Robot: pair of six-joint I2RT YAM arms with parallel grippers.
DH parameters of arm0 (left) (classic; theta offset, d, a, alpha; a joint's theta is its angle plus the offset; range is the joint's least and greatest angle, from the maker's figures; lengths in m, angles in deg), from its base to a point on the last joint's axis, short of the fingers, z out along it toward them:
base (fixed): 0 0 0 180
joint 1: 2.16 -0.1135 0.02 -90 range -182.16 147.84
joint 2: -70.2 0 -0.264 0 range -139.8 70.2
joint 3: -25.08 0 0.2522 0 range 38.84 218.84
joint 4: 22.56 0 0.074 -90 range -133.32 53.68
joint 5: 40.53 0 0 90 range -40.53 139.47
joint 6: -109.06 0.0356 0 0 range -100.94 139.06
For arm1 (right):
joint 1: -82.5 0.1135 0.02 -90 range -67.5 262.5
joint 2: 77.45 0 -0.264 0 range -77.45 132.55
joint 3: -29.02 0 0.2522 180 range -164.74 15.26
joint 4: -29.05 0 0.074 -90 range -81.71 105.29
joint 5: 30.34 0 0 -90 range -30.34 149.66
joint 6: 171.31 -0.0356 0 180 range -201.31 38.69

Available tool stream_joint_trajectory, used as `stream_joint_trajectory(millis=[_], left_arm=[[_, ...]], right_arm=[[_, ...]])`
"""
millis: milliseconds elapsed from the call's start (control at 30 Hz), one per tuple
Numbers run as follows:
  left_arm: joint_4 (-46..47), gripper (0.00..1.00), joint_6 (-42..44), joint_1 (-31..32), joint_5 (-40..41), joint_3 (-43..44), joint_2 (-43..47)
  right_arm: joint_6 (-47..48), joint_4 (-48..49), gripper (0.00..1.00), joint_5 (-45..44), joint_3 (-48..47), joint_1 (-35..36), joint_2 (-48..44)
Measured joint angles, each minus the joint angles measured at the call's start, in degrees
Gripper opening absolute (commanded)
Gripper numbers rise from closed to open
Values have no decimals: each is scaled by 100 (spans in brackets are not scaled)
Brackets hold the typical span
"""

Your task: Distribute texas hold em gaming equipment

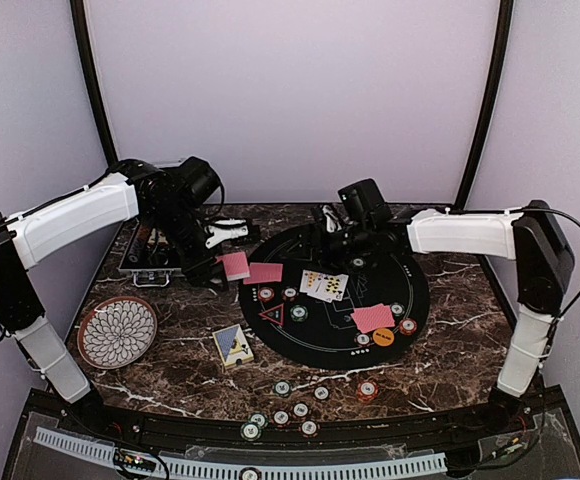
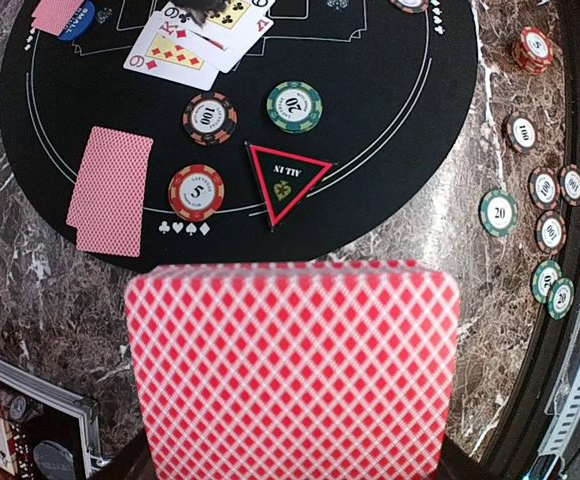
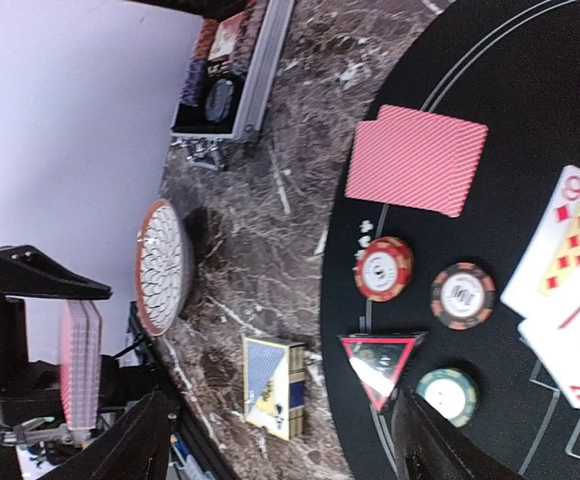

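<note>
My left fingers (image 1: 218, 264) clamp the deck of red-backed cards (image 2: 292, 370) above the tabletop's far-left part, beside the black mat (image 1: 320, 340), likely so cards can be dealt off it. My right fingers (image 3: 140, 445) stand wide and empty over the mat's far side. Chips (image 2: 196, 192), the red triangle (image 2: 288, 180) and face-up cards (image 1: 325, 285) crowd the mat. The metal case (image 1: 150, 255) sits near my left arm.

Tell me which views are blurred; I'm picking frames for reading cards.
Left wrist: the held card deck is soft, the red triangle sharp. Right wrist: its own fingers are dark blurs, face-up cards cropped. Top external: evenly lit, cards too small to read.
</note>
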Motion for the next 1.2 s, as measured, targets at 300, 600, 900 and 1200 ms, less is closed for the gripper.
stream_joint_trajectory(millis=[300, 600, 900, 1200], left_arm=[[61, 0, 0, 0, -2, 0, 0], [63, 0, 2, 0, -4, -2, 0], [66, 0, 0, 0, -9, -2, 0], [66, 0, 0, 0, -44, -2, 0]], right_arm=[[-1287, 1596, 80, 1145, 55, 339, 457], [-1978, 2498, 79, 1600, 46, 490, 669], [-2299, 2656, 79, 1755, -232, 669, 1102], [-2601, 3045, 77, 1847, -535, 800, 1346]])
